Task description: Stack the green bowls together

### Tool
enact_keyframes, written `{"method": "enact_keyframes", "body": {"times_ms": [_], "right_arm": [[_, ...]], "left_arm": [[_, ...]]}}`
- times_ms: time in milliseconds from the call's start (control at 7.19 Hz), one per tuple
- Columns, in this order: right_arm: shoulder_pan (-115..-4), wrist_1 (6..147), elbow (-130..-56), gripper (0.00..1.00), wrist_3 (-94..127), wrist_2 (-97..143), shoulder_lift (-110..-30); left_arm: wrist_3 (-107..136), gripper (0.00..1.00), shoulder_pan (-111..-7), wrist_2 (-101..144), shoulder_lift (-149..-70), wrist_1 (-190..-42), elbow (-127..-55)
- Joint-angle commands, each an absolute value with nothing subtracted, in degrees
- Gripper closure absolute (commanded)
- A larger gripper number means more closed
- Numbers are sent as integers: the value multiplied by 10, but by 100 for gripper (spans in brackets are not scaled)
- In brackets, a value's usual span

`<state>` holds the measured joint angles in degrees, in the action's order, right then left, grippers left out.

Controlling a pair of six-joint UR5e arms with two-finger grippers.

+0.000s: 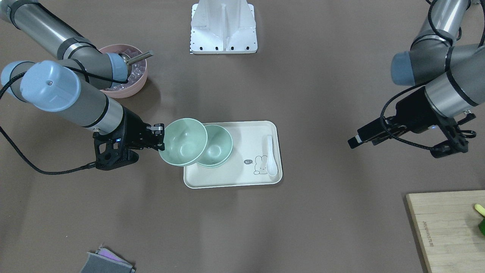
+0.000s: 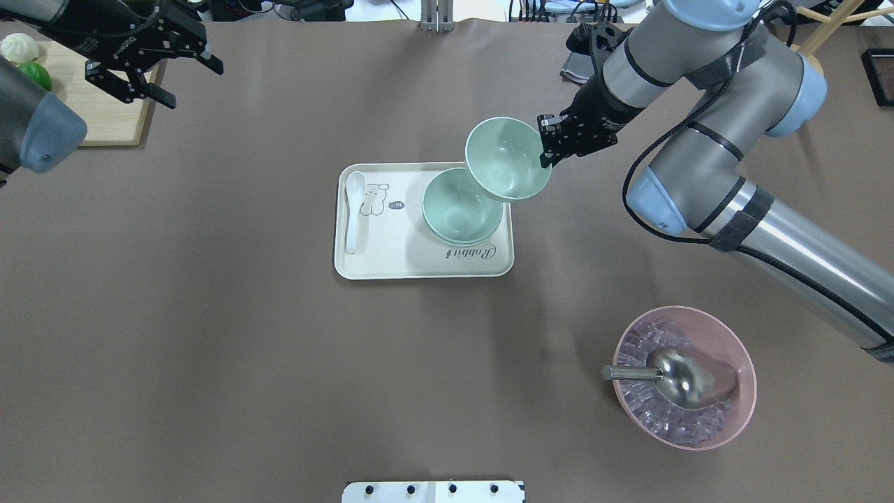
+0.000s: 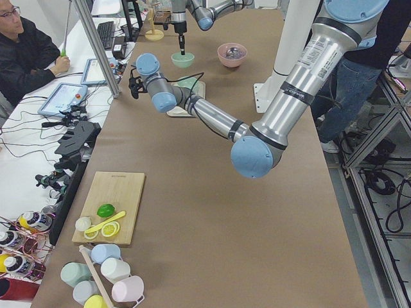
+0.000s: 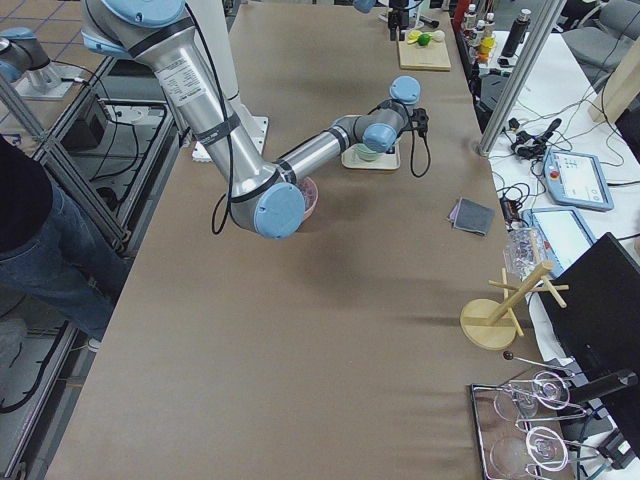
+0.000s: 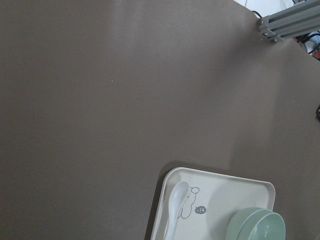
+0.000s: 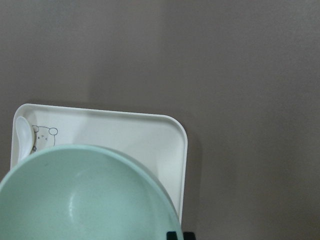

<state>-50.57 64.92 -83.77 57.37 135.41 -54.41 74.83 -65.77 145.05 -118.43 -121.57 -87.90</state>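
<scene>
My right gripper [image 2: 545, 149] is shut on the rim of one pale green bowl [image 2: 506, 159] and holds it tilted in the air, over the tray's edge and partly over the other bowls. It also shows in the front view [image 1: 183, 141] and fills the bottom of the right wrist view [image 6: 90, 195]. Two more green bowls [image 2: 462, 207] sit nested together on the white tray [image 2: 391, 262], also seen in the front view [image 1: 215, 146] and the left wrist view [image 5: 257, 227]. My left gripper [image 2: 188, 80] is open and empty, far off near the cutting board.
A white spoon [image 2: 353, 209] lies on the tray's far end by a rabbit print. A pink bowl [image 2: 684, 377] with ice and a metal scoop stands near the right arm. A wooden cutting board [image 2: 112, 119], a grey cloth [image 1: 106, 263] and the robot's base plate [image 1: 223, 28] sit at the table's edges.
</scene>
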Motion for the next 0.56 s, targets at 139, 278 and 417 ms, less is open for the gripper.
{"method": "enact_keyframes", "body": {"times_ms": [139, 278, 417], "right_arm": [[-480, 619, -824, 100, 591, 1342, -534], [-477, 619, -825, 100, 591, 1341, -533], [-476, 620, -825, 100, 591, 1340, -527]], "left_arm": [[747, 2, -657, 1451, -1182, -1216, -875], [747, 2, -657, 1451, -1182, -1216, -873], [747, 2, -656, 1451, -1182, -1216, -873]]}}
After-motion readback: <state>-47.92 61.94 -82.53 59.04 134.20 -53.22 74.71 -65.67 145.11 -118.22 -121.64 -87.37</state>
